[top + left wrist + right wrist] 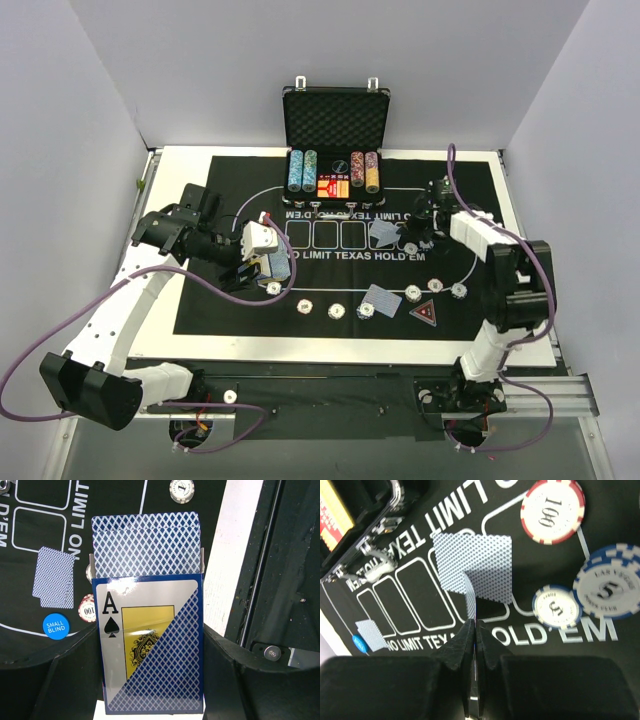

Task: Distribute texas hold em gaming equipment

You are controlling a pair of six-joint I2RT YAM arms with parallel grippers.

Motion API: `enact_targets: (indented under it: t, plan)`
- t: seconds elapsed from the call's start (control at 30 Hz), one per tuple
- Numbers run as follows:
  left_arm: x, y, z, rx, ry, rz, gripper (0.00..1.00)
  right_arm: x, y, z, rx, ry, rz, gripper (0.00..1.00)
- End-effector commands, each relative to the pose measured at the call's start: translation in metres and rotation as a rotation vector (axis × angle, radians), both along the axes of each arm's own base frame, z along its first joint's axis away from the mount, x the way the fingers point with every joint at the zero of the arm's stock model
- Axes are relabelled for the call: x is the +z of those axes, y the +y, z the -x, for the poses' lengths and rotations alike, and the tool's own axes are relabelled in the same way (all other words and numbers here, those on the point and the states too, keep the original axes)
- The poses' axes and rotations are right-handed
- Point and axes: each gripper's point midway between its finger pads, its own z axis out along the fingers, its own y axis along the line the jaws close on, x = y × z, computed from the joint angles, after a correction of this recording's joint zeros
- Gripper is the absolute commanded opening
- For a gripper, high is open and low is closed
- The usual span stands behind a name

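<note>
One card [471,602] pinched in my right end effector [475,630], deck [150,680] clamped in my left end effector [150,640]: I lay it flat beside the dealt card [485,560].

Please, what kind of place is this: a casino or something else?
Probably a robot test cell, not a casino: plain walls enclose the table, two robot arms stand at its edge, a Texas Hold'em mat covers it.

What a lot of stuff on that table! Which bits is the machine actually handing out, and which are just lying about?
Part of the job: card deck in the left hand; one card in the right hand; dealt cards; striped chips; blue disc; triangular marker.
Just lying about: open case; lettered black mat; white table.
</note>
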Motion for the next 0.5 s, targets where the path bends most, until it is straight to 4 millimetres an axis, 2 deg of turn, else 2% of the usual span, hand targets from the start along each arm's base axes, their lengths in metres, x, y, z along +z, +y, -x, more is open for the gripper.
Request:
enact_targets:
  t: [0.0, 0.2, 0.37, 0.47]
  plan:
    - [0.019, -0.011, -0.003, -0.024, -0.054, 0.068, 0.0, 0.015, -0.002, -0.038, -0.01, -0.086, 0.029, 0.0]
    - [0.018, -0.009, -0.002, -0.024, -0.056, 0.06, 0.0, 0.001, -0.002, -0.052, 0.01, -0.047, 0.048, 0.0]
    - [0.018, -0.009, -0.002, -0.026, -0.057, 0.057, 0.0, -0.01, -0.005, -0.052, 0.046, 0.016, 0.116, 0.0]
    - [0.019, -0.009, -0.002, -0.025, -0.059, 0.062, 0.0, -0.015, -0.008, -0.044, 0.061, 0.072, 0.179, 0.13]
